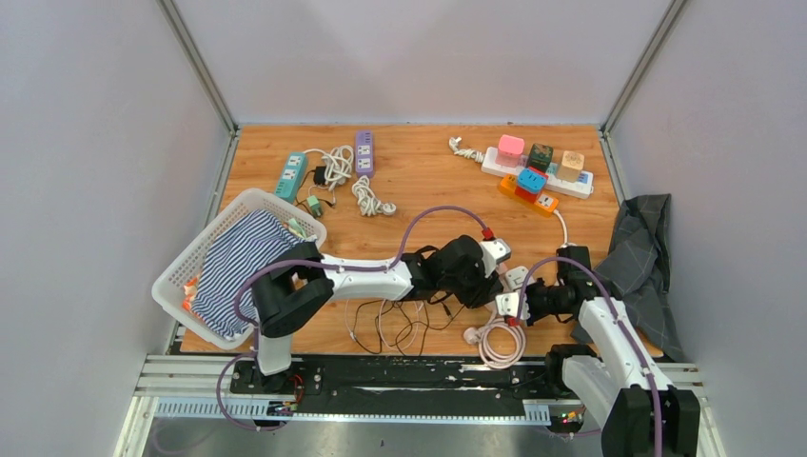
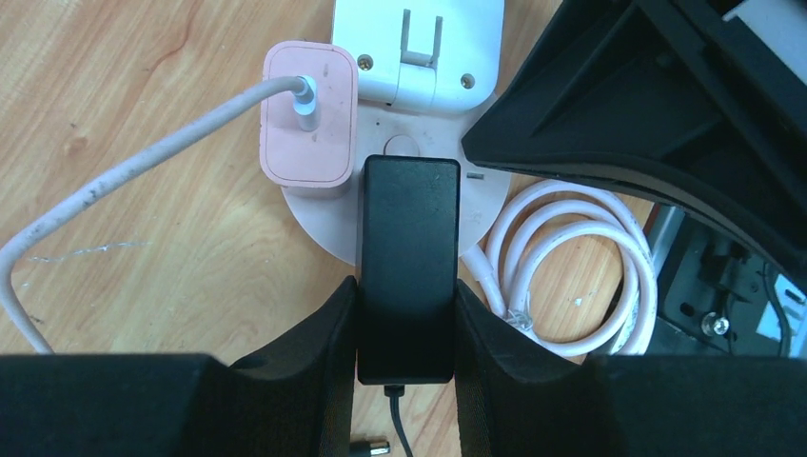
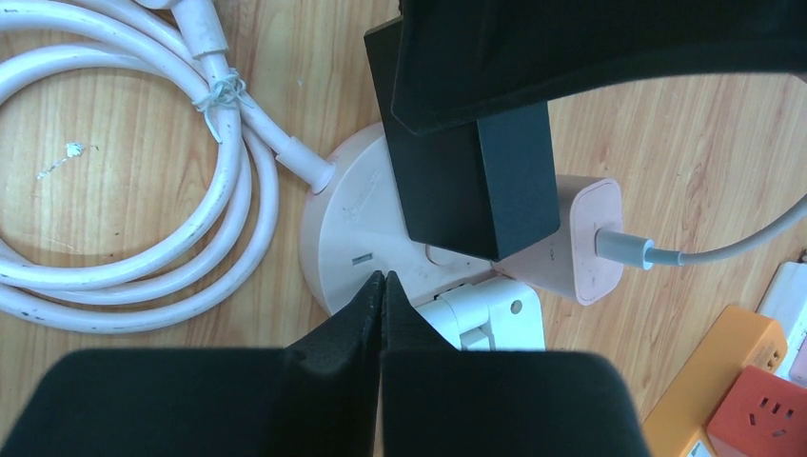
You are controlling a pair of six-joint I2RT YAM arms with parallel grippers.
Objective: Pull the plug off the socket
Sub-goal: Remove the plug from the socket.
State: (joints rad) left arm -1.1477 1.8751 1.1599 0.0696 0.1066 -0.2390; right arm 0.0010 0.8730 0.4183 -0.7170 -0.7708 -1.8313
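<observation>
Left wrist: left gripper (image 2: pixel 404 290) clamps the black plug (image 2: pixel 407 238), not yet pulled from the socket (image 2: pixel 319 224); right gripper (image 3: pixel 383 286) shut, empty.

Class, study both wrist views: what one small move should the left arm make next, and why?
Probably pull the left gripper straight away from the round pale-pink socket hub. Its fingers clamp the black rectangular adapter, which still sits plugged in. The right gripper is shut with its tips at the hub's rim, seemingly bracing it.
</observation>
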